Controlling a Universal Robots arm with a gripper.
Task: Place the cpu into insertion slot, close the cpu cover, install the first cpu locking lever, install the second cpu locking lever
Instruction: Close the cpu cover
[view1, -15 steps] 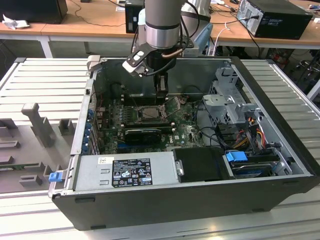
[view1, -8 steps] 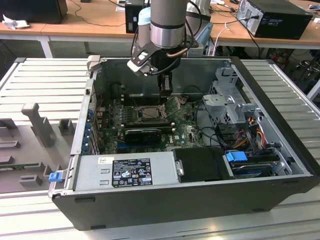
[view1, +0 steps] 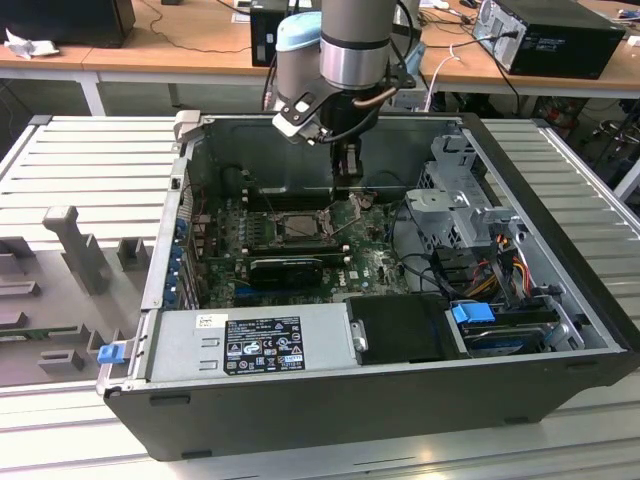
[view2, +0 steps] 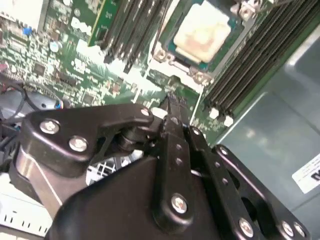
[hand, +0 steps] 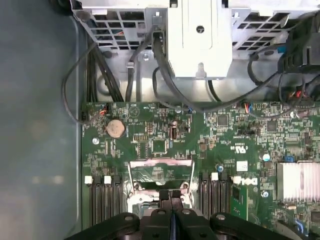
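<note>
The first step looks done. The cpu (view2: 204, 31) is seen lying flat in the insertion slot (view1: 300, 228), in the middle of the green board (hand: 150, 130). The board is inside the open computer case (view1: 300, 410), which is set on the grey ribbed counter (view1: 90, 160).

In the exterior view a thin silvery frame, the cpu cover (view2: 161, 54), appears to be still raised open beside the chip, so the second step is judged not done yet. The two locking levers are too thin to be made out, so it cannot be told whether either is hooked down — those two steps are counted as left to do.

The tool (view2: 172, 106) is held low inside the case, just beside the edge of the slot and close above the board. Its fingers are pressed together, and nothing is seen pinched between them. Long black memory slots (view2: 250, 55) are seen on both sides of the chip.
</note>
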